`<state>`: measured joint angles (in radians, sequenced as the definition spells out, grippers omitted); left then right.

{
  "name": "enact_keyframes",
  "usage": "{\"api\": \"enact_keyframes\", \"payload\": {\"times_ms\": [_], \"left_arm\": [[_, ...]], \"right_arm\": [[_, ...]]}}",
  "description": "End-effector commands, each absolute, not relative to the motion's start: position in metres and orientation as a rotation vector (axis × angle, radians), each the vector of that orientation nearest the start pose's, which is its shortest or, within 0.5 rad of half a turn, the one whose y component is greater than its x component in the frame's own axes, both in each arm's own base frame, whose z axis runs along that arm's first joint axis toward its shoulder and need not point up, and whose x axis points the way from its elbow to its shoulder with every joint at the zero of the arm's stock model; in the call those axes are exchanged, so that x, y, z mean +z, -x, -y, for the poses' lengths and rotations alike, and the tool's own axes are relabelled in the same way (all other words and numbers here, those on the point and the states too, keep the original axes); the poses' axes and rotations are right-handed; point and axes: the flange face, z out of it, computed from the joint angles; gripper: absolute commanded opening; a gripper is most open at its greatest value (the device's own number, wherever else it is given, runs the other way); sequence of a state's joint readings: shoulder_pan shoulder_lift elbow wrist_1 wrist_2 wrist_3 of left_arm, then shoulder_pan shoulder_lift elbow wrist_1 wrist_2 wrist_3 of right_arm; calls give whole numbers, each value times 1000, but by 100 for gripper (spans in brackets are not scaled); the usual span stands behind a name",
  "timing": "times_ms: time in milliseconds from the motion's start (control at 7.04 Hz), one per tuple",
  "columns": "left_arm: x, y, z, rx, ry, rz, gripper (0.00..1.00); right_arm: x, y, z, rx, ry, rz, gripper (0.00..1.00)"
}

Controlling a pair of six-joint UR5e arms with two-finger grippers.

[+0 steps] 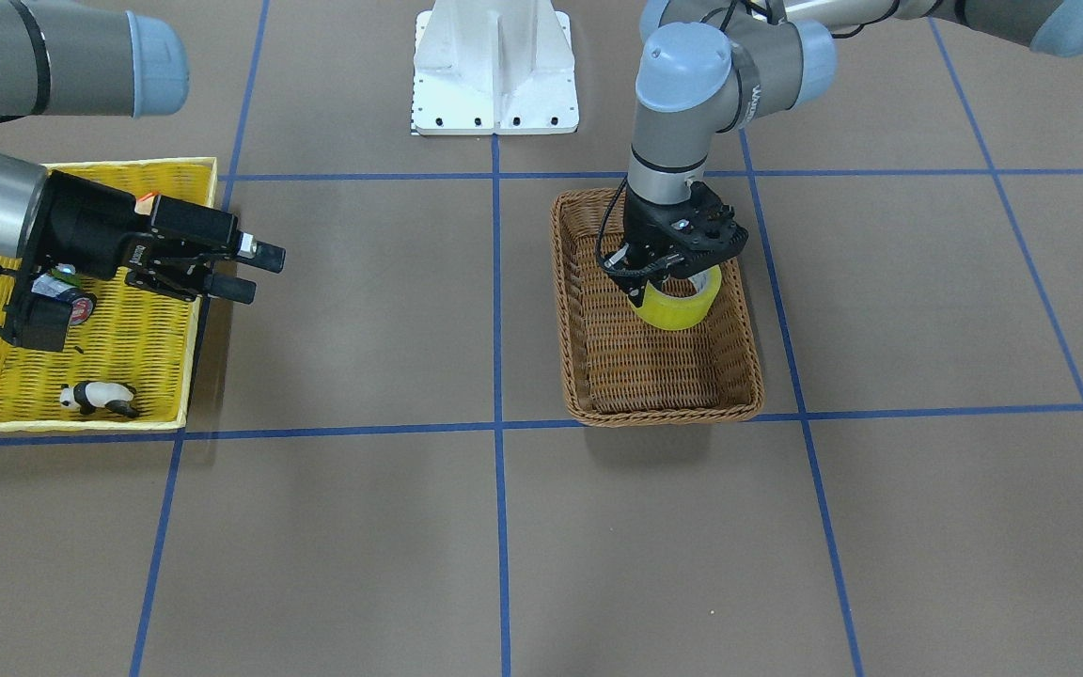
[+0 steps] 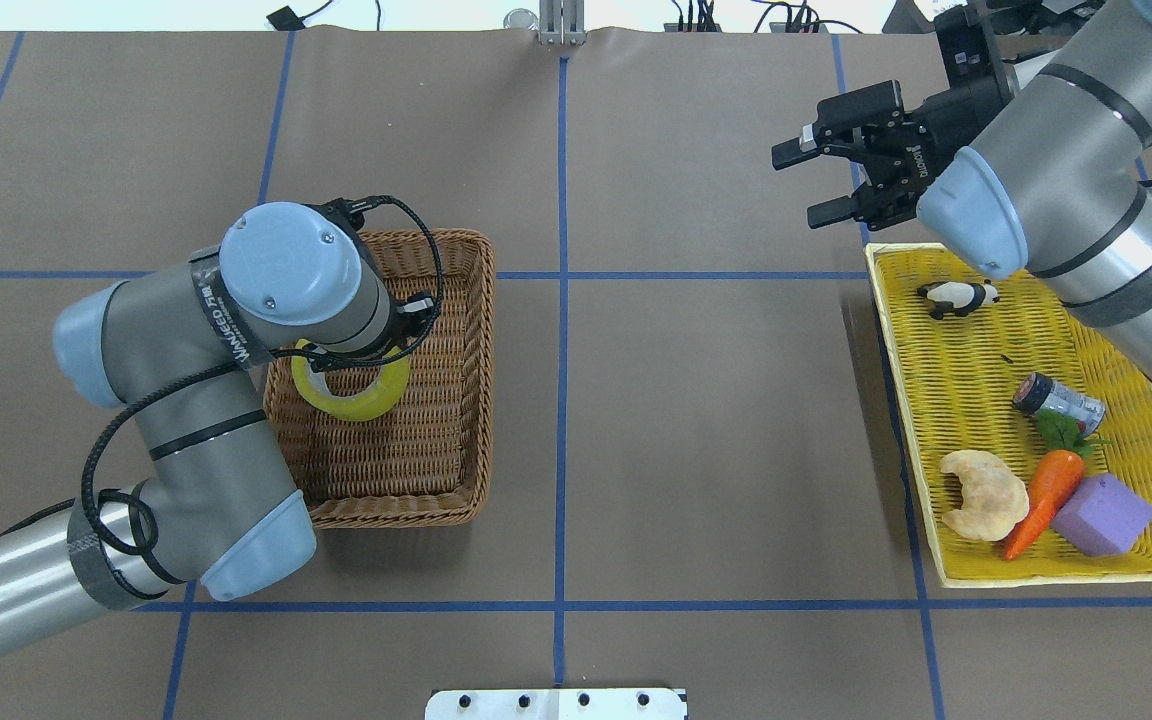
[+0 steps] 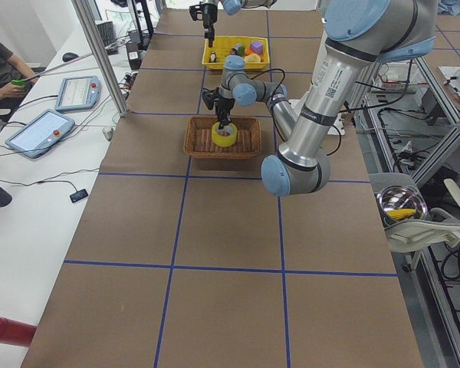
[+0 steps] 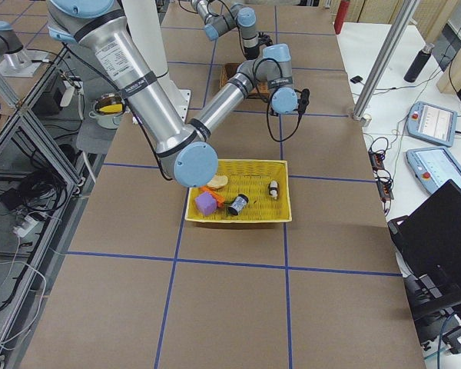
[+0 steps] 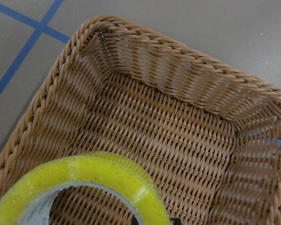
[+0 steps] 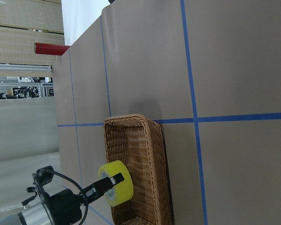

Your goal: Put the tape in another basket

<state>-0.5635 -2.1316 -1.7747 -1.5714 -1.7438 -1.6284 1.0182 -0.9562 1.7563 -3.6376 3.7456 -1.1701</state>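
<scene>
Yellow tape clamped in left gripper, hanging over basket | right gripper spread wide, well apart

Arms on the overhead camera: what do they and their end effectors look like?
The left arm and right arm are silver-grey tubes with pale blue joint caps and black bands. The left arm carries white lettering and a looping black cable. The left end effector and right end effector are black, each with two fingers.
</scene>
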Motion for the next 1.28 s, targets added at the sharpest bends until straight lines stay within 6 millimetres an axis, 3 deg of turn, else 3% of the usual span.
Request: {"api": "enact_keyframes", "payload": {"times_ms": [0,284,568,994,1136], "left_arm": [[261,-500,447,-513,-22,-790,5],[261,-500,447,-511,-18,-791,13],[264,-502,448,-512,-16,-785,42],[263,-502,446,-501,-20,-787,98],[258,-499,446,-486,-29,-797,98]], "right_arm": [[289,274,546,198,248,1798,99],[282,277,552,236,344,1830,99],[273,270,565,248,469,1893,99],[264,264,575,166,516,1906,99],[261,258,579,62,518,1863,99]]}}
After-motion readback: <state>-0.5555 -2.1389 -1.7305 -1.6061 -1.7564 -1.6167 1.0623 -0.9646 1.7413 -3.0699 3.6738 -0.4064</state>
